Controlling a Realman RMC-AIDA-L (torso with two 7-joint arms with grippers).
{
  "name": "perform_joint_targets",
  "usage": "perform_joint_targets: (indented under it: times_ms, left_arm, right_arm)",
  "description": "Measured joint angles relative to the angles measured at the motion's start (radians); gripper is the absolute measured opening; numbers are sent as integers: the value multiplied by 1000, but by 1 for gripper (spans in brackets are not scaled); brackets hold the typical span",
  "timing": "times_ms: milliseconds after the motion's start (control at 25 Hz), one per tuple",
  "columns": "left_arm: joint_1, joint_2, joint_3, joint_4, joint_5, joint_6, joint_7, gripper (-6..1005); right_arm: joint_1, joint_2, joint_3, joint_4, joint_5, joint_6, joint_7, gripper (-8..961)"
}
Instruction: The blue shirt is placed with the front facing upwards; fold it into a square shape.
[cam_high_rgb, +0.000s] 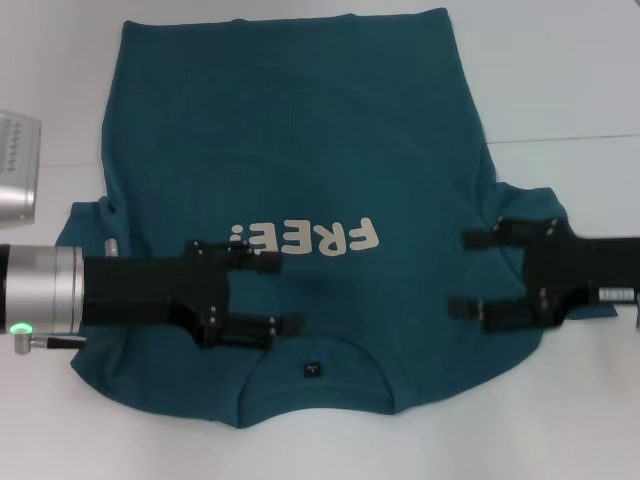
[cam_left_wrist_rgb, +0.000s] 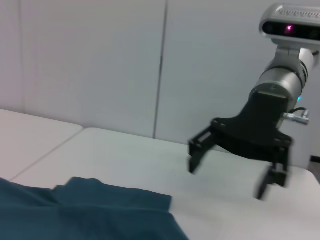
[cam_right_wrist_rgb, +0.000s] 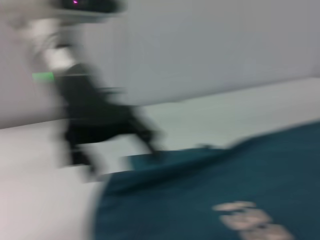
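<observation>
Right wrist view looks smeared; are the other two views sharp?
Right wrist view: heavy motion blur over the dark teal-blue cotton shirt and left gripper. Head view: sharp, even light. Left wrist view: mostly sharp, right gripper slightly blurred.

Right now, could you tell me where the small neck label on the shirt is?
In the head view, the label sits just inside the collar of the blue shirt, at the edge nearest the robot, below the "FREE!" print and between the two claws, closer to the left claw.
</observation>
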Motion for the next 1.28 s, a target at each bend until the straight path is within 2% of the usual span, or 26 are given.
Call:
perform_joint_targets:
  times_ms: [280, 440, 680, 880, 1280]
  left_arm:
    - [-1, -21, -47, -4, 0, -59, -5, 859]
    - [0, -29, -47, -12, 0, -75, -4, 859]
    - [-3, -42, -58, -17, -2, -76, -7, 859]
    - [-4, -54, -61, -18, -3, -83, -7, 859]
    - [-4, -70, -73, -21, -4, -87, -8, 859]
  right_arm:
    - [7, -6, 28, 5, -35, 343, 208, 945]
    - [19, -12, 25, -20, -164, 438, 381, 945]
    - [44, -24, 26, -67, -421, 428, 666, 945]
    - [65, -39, 34, -101, -616, 356, 830, 945]
    - [73, -46, 92, -66, -676, 343, 900, 944]
